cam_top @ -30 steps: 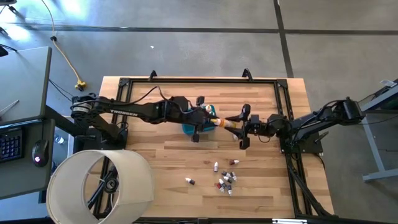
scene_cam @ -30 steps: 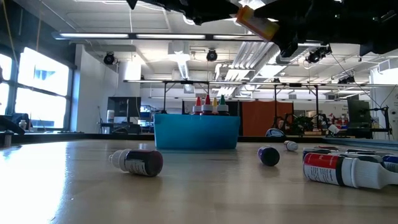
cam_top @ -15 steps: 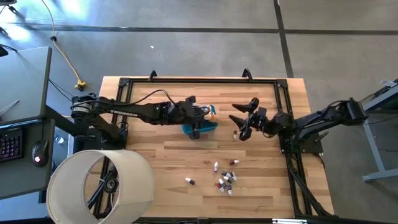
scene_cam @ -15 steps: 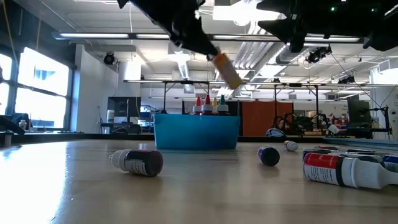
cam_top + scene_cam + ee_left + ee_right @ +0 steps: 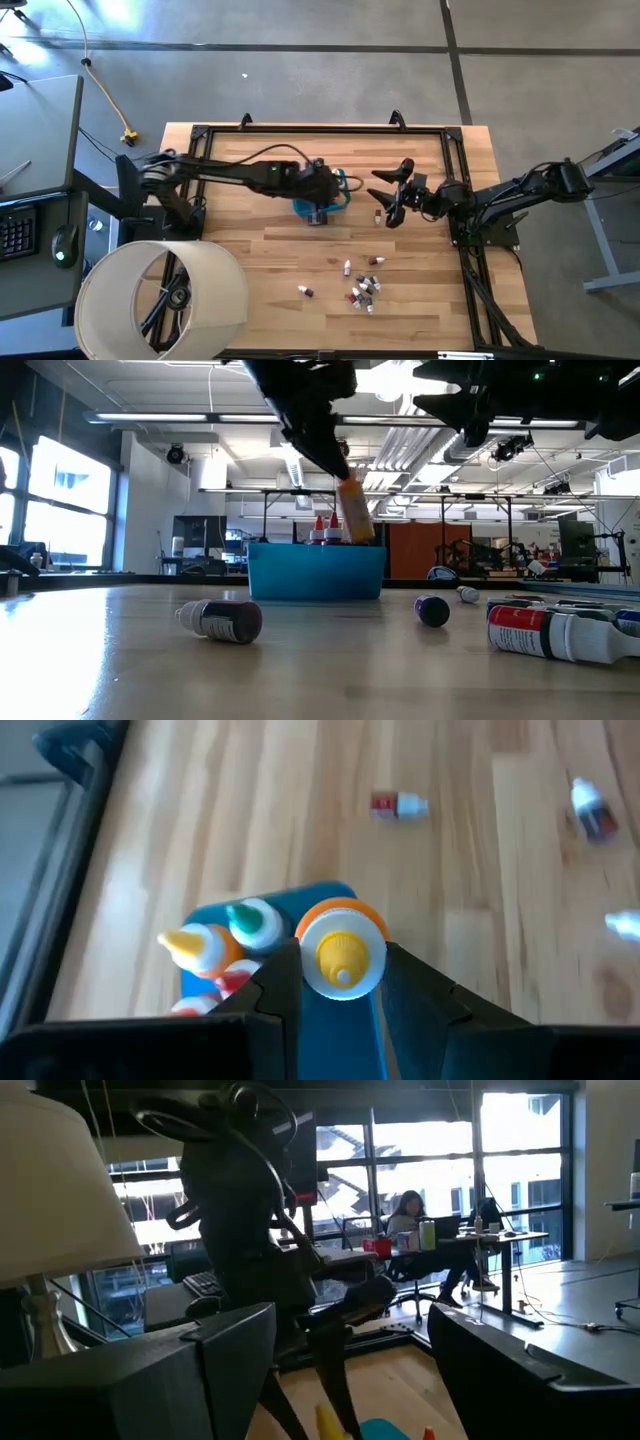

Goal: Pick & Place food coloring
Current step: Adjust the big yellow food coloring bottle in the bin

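My left gripper (image 5: pixel 325 190) is shut on an orange squeeze bottle (image 5: pixel 352 510) with a yellow cap (image 5: pixel 342 952), held just above the blue tub (image 5: pixel 315 572). Inside the tub stand a yellow-capped bottle (image 5: pixel 195 948), a green one (image 5: pixel 250 923) and red ones (image 5: pixel 320 528). My right gripper (image 5: pixel 392 197) hangs open above the table to the right of the tub, holding nothing. Small vials (image 5: pixel 365 290) lie loose on the near part of the table. My left gripper pinches the orange bottle between its two fingers (image 5: pixel 282 978) at the cap end, by the pale collar (image 5: pixel 312 975). The fingers come from above, slanting down. The bottle hangs below them, lifted clear and slightly tilted, its lower end (image 5: pixel 357 532) at the tub's rim height.
A dark-red vial (image 5: pixel 220 620), a dark vial seen end-on and a red-and-white tube (image 5: pixel 550 632) lie on the near table. A single vial (image 5: pixel 377 215) sits below my right gripper. A large pale lampshade (image 5: pixel 165 295) covers the near left corner. A black frame (image 5: pixel 320 128) edges the table.
The orange bottle was high up between both grippers a second ago. It has stayed with my left gripper, which has tipped downward and carried it down over the blue tub; the bottle has swung from slanting to nearly upright. My right gripper has drawn back toward the table's right edge.
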